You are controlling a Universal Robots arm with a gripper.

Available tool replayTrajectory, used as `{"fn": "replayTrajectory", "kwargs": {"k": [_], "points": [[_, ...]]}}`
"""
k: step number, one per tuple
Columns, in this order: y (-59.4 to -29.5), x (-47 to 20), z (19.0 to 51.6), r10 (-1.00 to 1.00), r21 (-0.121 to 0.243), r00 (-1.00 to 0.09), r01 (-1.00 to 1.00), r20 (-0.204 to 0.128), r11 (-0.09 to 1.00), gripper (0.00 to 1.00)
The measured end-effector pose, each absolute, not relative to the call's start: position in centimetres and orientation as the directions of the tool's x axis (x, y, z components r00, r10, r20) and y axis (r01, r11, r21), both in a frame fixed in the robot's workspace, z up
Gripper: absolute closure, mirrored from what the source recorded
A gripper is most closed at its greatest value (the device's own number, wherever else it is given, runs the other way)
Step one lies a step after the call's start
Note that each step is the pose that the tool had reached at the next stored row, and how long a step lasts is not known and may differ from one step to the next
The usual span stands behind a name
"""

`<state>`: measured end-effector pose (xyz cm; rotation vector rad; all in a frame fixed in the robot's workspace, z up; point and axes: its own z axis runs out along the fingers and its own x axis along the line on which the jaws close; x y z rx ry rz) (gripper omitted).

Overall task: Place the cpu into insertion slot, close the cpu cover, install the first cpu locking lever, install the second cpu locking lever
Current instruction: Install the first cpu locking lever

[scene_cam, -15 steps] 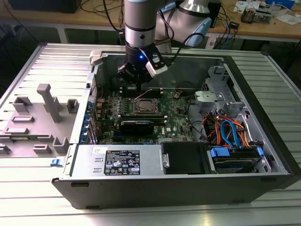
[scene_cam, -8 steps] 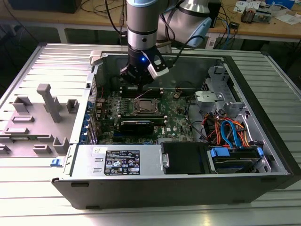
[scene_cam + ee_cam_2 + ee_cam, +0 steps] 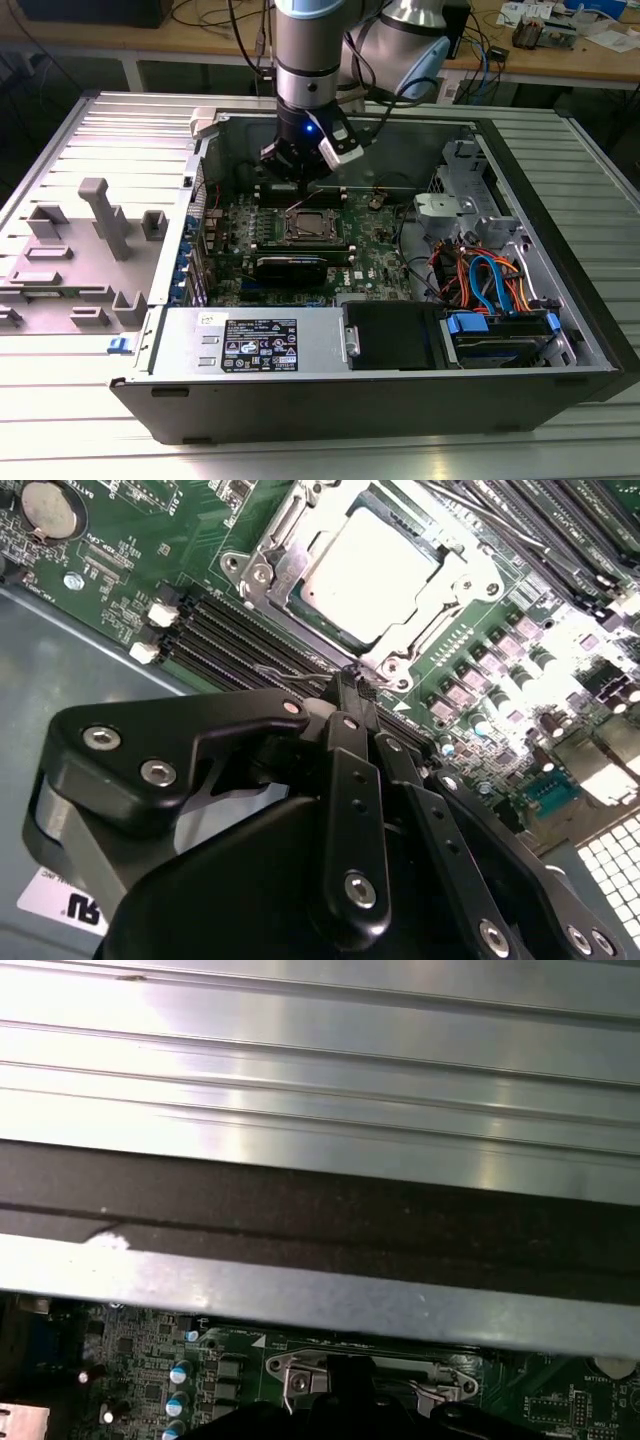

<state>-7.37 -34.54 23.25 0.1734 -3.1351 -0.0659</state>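
Nearest in exterior view: ribbed metal counter, w/ open PC case lying on it, side off. Just inside case front wall: PSU w/ label on top, and to the exterior view's right a drive bay w/ blue, orange & red cables above it. On counter at the exterior view's left, beside case: grey plastic fixture w/ upright blocks.

Further in: green mobo flat on case floor, insertion slot approx mid-board. Cpu sits in slot, silver top up. Cpu cover lies flat around it, framing the chip. Black memory slots run just beside slot; coin cell sits off toward board edge.

Gripper hangs low over board at slot's edge, on its far side in exterior view. Fingers are narrow, tips nearly together, right at slot's rim. Thin wire lever runs along rim up to the tips; can't tell if it's pinched btw them.

Behind: arm stands vertical over the case.
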Motion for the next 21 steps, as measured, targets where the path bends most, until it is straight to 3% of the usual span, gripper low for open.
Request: {"fn": "replayTrajectory", "kwargs": {"k": [21], "points": [[-34.1, -4.3, 21.1, -0.109, 0.042, -0.994, -0.109, -0.001, 0.993, 0.89]]}}
